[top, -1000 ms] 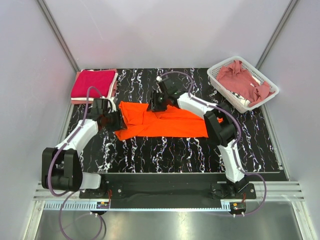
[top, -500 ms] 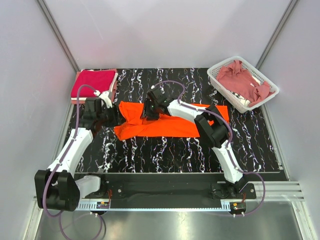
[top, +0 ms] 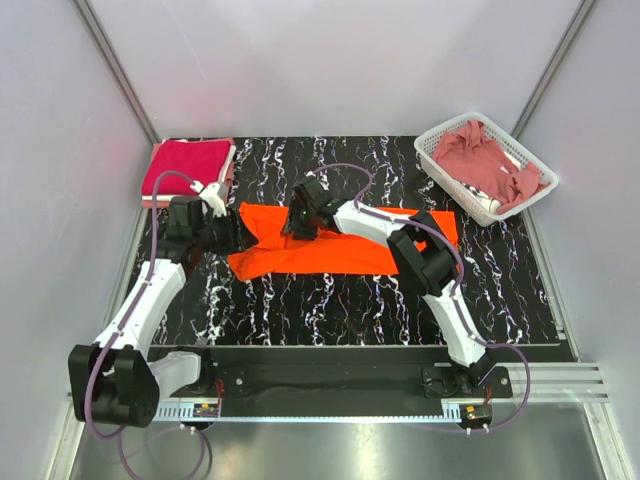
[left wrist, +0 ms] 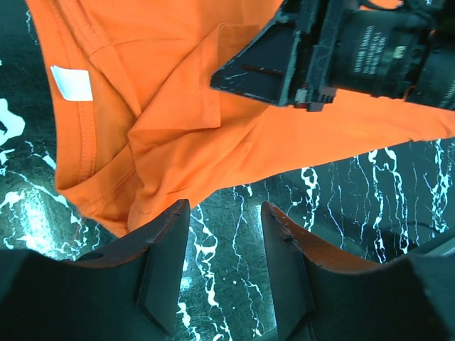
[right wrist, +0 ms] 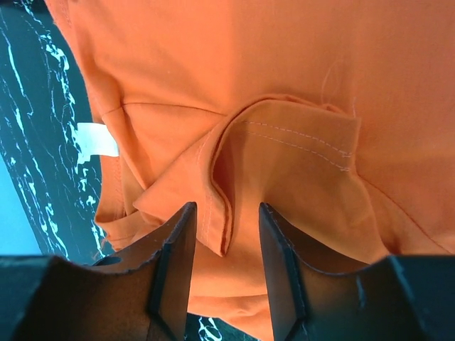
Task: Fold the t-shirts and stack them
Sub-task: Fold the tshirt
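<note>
The bright orange t-shirt [top: 340, 250] lies partly folded and rumpled across the middle of the black marbled table; it also shows in the left wrist view [left wrist: 178, 106] and the right wrist view [right wrist: 249, 71]. My left gripper [top: 230, 236] is open and empty over bare table [left wrist: 224, 241], just off the shirt's left edge. My right gripper [top: 298, 218] is open low over the shirt's upper left part, with a raised fold of orange cloth between its jaws [right wrist: 224, 241]. A folded crimson-magenta shirt [top: 185, 165] lies at the back left. A dusty rose shirt [top: 480, 160] lies in the basket.
The white lattice basket [top: 528, 200] stands at the back right corner. A pale cloth edge [top: 231, 172] shows under the crimson shirt. The right gripper's body [left wrist: 341, 50] is close to the right of the left one. White walls enclose the table.
My left gripper has risen, off the shirt's edge. My right gripper has moved left along the shirt's upper edge. The shirt's right end now shows.
</note>
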{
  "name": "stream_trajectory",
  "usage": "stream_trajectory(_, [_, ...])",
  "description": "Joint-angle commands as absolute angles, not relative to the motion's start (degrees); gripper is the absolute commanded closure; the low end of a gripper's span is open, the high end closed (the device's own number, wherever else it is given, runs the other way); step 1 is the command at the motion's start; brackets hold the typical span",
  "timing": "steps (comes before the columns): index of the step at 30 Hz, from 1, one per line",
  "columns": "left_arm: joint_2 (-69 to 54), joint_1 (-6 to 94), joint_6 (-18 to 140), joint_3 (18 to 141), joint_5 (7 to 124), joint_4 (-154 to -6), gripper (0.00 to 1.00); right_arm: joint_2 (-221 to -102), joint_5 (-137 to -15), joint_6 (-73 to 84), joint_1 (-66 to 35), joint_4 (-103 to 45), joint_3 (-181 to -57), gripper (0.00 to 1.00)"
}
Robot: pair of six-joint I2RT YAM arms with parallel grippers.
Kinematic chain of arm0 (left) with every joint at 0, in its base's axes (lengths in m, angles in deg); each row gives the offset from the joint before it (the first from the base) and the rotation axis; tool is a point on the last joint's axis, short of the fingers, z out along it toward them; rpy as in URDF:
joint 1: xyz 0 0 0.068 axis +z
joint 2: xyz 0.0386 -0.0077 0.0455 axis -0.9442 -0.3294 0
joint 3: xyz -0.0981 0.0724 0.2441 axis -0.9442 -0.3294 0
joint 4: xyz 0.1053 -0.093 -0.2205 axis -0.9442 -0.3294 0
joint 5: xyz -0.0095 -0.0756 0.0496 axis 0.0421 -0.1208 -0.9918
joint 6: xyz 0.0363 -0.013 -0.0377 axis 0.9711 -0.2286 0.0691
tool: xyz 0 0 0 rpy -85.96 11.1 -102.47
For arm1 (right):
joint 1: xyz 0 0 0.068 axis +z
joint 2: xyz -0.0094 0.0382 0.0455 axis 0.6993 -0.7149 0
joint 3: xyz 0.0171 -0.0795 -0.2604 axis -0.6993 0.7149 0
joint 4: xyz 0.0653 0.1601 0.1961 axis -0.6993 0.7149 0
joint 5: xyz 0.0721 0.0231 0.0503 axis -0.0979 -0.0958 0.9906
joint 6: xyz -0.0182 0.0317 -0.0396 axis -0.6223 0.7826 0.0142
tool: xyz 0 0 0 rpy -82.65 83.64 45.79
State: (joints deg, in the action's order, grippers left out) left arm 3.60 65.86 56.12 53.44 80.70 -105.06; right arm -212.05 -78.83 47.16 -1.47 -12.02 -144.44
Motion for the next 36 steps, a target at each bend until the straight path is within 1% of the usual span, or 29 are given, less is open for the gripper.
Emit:
stream_trajectory(1, [4.8, 66.2, 55.6, 53.6, 83.1, -102.2, 0.50, -213.5, -81.2, 48.6, 0.5, -13.6, -145.9, 0.53])
stream_trajectory(11, [5.4, 66.2, 55.5, 53.3, 83.6, -101.9, 0.50, -215.1, -81.6, 50.6, 1.1, -13.3, -147.7, 0.56])
stream_trajectory(15, [5.3, 66.1, 55.5, 53.2, 83.6, -101.9, 0.50, -215.2, -81.1, 50.5, 1.2, -13.5, -148.9, 0.67])
stream_trajectory(16, [5.3, 66.2, 55.5, 53.2, 83.4, -101.8, 0.50, -214.8, -81.3, 50.4, 1.2, -13.5, -148.9, 0.76])
stream_trajectory(19, [5.3, 66.2, 55.5, 53.0, 82.9, -101.8, 0.50, -213.4, -82.7, 50.3, 1.2, -13.9, -148.6, 0.89])
stream_trajectory(20, [5.2, 66.2, 55.5, 53.0, 83.0, -101.8, 0.50, -212.9, -83.3, 50.3, 1.2, -14.2, -148.7, 0.96])
stream_trajectory(21, [5.0, 66.1, 55.6, 53.0, 83.2, -101.8, 0.50, -212.7, -83.5, 50.5, 1.2, -14.4, -148.8, 0.99])
stream_trajectory(28, [4.2, 66.2, 56.3, 52.7, 83.3, -102.0, 0.50, -209.5, -82.2, 58.9, -0.7, -24.3, -144.1, 1.00])
stream_trajectory(32, [4.0, 66.2, 56.5, 52.6, 82.5, -102.2, 0.50, -206.8, -83.7, 61.7, -1.3, -31.7, -139.5, 1.00])
stream_trajectory(36, [2.6, 66.2, 56.7, 52.8, 81.4, -103.1, 0.50, -204.1, -87.2, 63.5, -2.0, -35.1, -135.5, 1.00])
